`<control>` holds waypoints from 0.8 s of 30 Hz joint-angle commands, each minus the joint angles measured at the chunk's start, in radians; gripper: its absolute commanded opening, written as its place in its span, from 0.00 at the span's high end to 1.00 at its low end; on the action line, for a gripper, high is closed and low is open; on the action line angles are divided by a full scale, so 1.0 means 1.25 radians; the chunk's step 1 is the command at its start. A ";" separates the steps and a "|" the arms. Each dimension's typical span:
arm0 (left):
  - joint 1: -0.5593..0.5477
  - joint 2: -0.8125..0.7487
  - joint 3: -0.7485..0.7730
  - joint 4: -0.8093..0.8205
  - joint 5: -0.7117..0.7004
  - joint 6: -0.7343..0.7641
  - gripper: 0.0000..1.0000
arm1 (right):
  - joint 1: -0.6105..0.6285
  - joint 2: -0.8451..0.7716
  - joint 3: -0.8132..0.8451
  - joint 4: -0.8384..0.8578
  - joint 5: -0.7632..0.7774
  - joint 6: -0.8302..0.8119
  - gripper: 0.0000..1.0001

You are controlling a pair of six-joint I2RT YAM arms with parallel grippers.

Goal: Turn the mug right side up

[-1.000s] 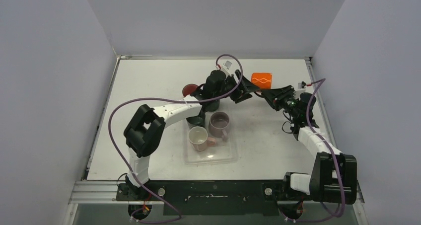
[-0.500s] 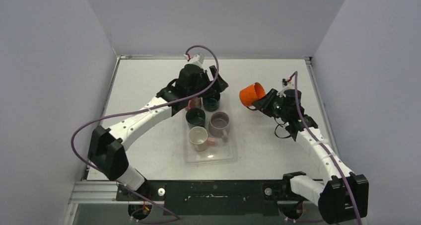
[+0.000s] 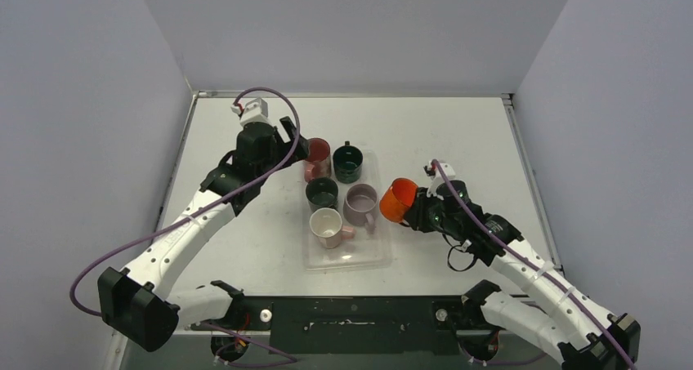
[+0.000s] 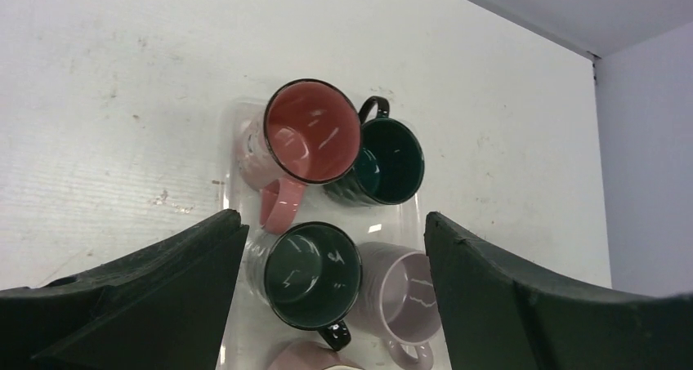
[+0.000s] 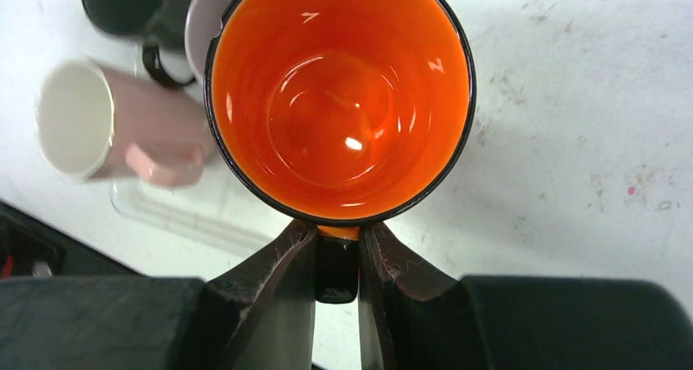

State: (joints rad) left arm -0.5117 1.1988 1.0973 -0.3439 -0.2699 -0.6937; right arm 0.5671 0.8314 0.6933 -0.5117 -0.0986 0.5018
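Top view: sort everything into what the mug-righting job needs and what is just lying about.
Job: orange mug; right gripper, shut on its handle.
Lying about: clear tray; red-lined pink mug; far green mug; near green mug; lilac mug; white-lined pink mug.

My left arm [image 3: 196,223] and right arm [image 3: 531,264] are built alike: white shells along the long links, chunky black housings at the joints. A thin purple cable [image 3: 270,92] runs loose along each one, from base to wrist. My left hand [image 3: 292,144] is black, and a small white camera block [image 3: 253,110] sits at its wrist. Seen close, its fingers [image 4: 147,296] are broad, matte black wedges with flat inner faces. My right hand [image 5: 337,235] has fingers [image 5: 274,296] of the same black, their inner edges scuffed pale. Both arms stand on one long black rail [image 3: 351,321], which carries round silver bolts [image 3: 266,314].
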 commanded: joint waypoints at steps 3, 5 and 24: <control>0.040 -0.050 -0.021 -0.020 -0.022 0.016 0.21 | 0.136 -0.017 0.043 -0.026 0.029 -0.070 0.95; 0.053 -0.055 -0.025 -0.028 -0.021 0.014 0.21 | 0.192 -0.010 0.050 -0.034 0.044 -0.056 0.95; 0.144 -0.108 -0.079 -0.045 0.021 0.000 0.20 | 0.502 0.156 -0.006 0.052 0.365 0.042 0.95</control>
State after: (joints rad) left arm -0.3470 1.0943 1.0039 -0.4088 -0.2672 -0.6945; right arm 1.1919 1.0348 0.6857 -0.5907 0.2287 0.5262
